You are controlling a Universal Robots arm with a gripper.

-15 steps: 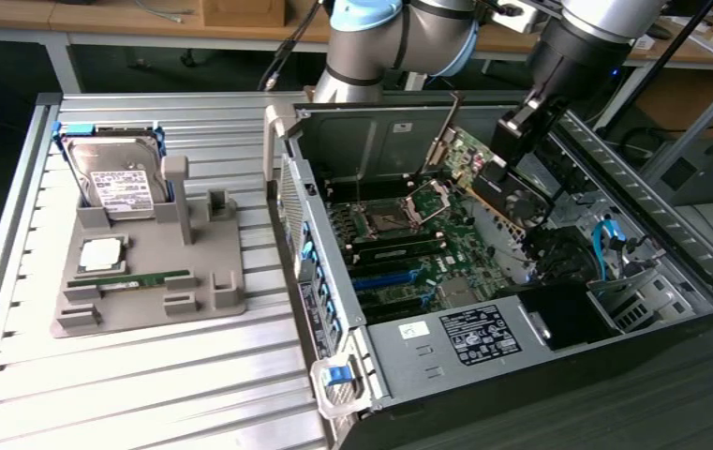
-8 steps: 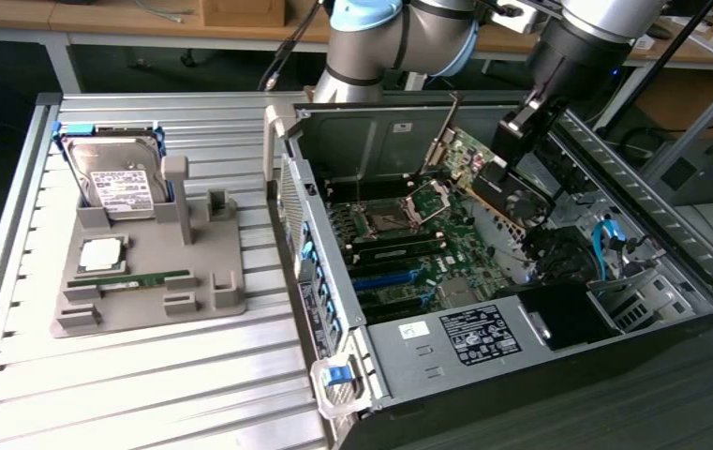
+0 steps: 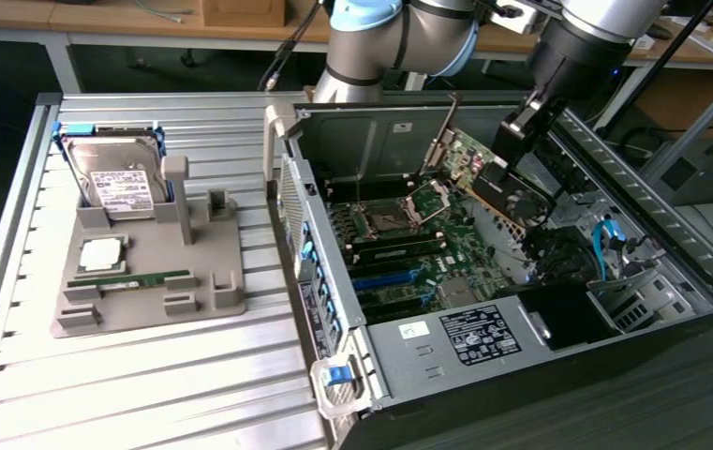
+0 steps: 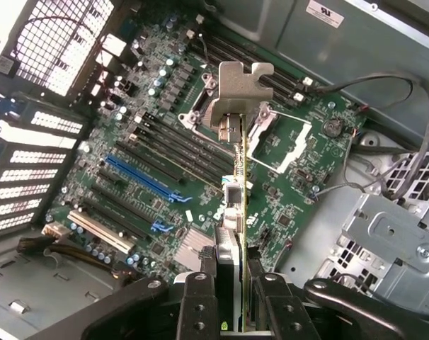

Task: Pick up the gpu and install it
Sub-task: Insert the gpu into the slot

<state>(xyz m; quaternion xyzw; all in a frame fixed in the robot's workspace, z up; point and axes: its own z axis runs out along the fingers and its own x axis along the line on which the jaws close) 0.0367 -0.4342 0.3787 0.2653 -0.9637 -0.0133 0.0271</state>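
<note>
The gpu point(image 3: 479, 180), a green card with a silver bracket point(image 3: 438, 139) at one end, hangs tilted above the motherboard point(image 3: 438, 258) inside the open computer case point(image 3: 456, 347). My gripper point(image 3: 521, 131) is shut on the card's upper edge. In the wrist view the gpu point(image 4: 236, 188) appears edge-on between my two black fingers point(image 4: 199, 301), its bracket point(image 4: 241, 85) pointing away from the camera. Below it lie the motherboard point(image 4: 151, 142) and its expansion slots point(image 4: 140, 176). The card's lower edge is still apart from the slots.
On the exterior view's left a grey fixture point(image 3: 143, 281) on the slatted table holds a hard drive point(image 3: 112, 173), a memory stick point(image 3: 131, 278) and a CPU point(image 3: 100, 251). Blue cables point(image 3: 606, 246) and a drive cage point(image 4: 384, 234) sit close inside the case.
</note>
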